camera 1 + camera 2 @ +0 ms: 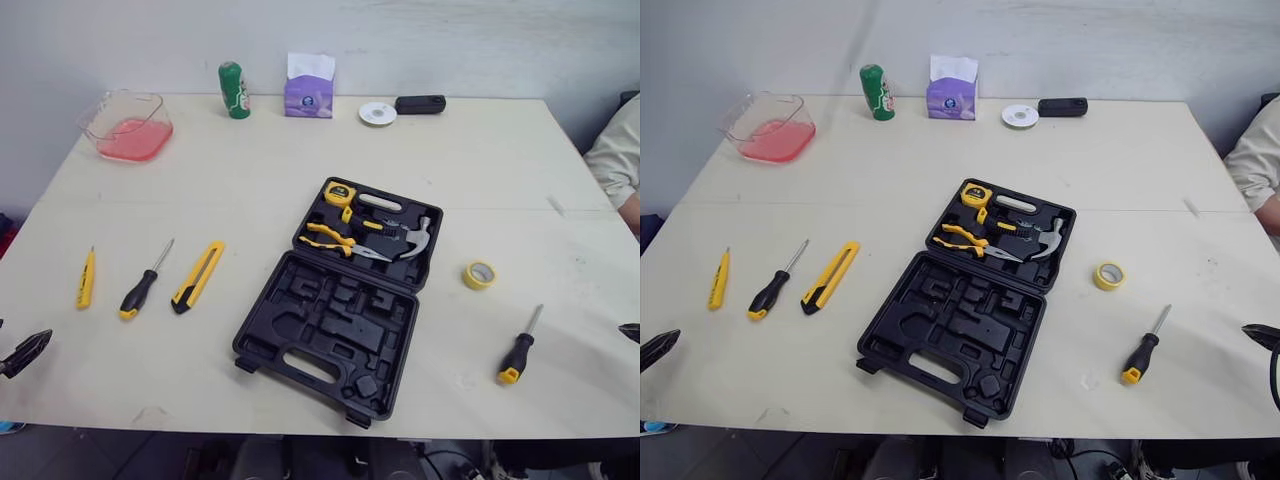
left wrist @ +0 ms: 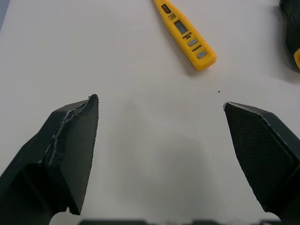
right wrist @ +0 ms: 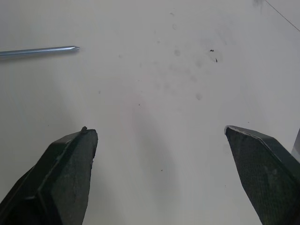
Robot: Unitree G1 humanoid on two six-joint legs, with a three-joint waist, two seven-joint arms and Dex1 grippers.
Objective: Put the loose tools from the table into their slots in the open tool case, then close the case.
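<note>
figure: the tool case lies open at the middle of the table, set at a slant. its far half holds a yellow tape measure, pliers and a hammer. its near half, with the carry handle toward you, shows bare moulded slots.

to the robot's left of the case lie three loose tools, side by side and apart from one another. the utility knife is nearest the case, then the screwdriver, then the yellow tester pen. to the robot's right, the yellow tape roll lies near the far half. the second screwdriver lies nearer the front edge, well apart from the case.

your left gripper has its fingers spread wide and holds nothing, over bare table by the front left edge. the tester pen lies ahead of it, not touching. your right gripper is likewise spread wide and holds nothing, by the front right edge. the tip of the second screwdriver's shaft lies ahead of it, apart.

along the far edge, well apart from the case, stand a clear container with pink contents, a green can, a purple tissue pack, a white disc and a black device. a person's sleeve shows at the table's right side.
</note>
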